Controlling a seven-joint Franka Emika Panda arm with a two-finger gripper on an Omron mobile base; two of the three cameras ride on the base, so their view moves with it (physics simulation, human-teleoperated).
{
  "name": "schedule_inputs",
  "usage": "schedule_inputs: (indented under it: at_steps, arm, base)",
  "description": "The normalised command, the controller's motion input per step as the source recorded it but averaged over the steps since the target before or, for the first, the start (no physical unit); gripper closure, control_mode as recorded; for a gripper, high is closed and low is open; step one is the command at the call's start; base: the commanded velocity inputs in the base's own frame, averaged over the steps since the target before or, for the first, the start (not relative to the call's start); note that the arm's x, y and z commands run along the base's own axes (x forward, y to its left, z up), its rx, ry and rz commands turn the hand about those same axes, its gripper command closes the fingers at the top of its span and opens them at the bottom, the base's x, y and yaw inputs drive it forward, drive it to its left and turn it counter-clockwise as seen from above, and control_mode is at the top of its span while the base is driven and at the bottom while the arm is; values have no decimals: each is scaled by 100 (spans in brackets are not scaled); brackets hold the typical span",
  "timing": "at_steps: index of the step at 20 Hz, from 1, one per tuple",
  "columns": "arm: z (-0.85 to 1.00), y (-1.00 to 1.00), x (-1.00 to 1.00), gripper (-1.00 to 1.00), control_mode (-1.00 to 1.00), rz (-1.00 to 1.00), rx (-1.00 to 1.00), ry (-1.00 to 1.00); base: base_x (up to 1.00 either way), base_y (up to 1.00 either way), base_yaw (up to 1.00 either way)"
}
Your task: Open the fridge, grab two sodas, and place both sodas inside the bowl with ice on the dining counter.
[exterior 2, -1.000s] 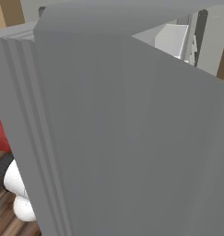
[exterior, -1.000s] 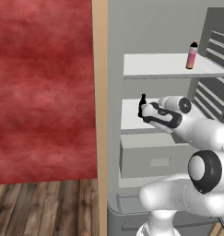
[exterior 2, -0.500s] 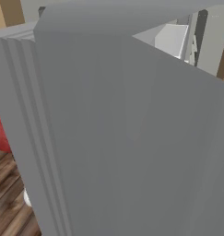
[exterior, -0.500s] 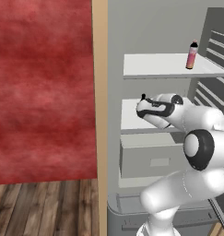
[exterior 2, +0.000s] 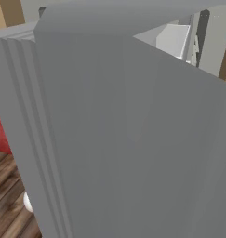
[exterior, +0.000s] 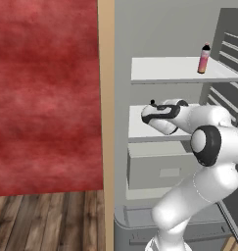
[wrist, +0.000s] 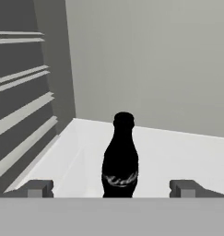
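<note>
The fridge stands open, with white shelves inside. On its top shelf stands the pink soda with a dark cap. The dark cola soda stands upright on the middle shelf. In the left base view only its cap pokes up behind my hand. My gripper is open, level with the bottle's lower body. One fingertip is on each side of the bottle, and neither touches it.
The open grey fridge door blocks the right base view. A closed drawer sits under the middle shelf. A tan wood surround and a red wall border the fridge on the left, above a wooden floor.
My hand has slid left along the middle shelf towards the cola soda, which now shows only its cap behind the hand. The jaws stayed wide.
</note>
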Motion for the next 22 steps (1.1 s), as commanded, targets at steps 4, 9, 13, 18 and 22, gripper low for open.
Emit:
schedule_inputs:
  at_steps: [4, 9, 13, 18, 22]
  arm:
    - [-16, -3, 24, -100, -100, 0, 0, 0]
    - [-18, -6, 22, -100, -100, 0, 0, 0]
    - [-18, -6, 18, -100, -100, 0, 0, 0]
    - [-17, -3, 16, -100, -100, 0, 0, 0]
    - [-18, -2, 16, -100, -100, 0, 0, 0]
  base:
    - [0, 0, 0]
    - [0, 0, 0]
    - [0, 0, 0]
    - [0, 0, 0]
    - [0, 0, 0]
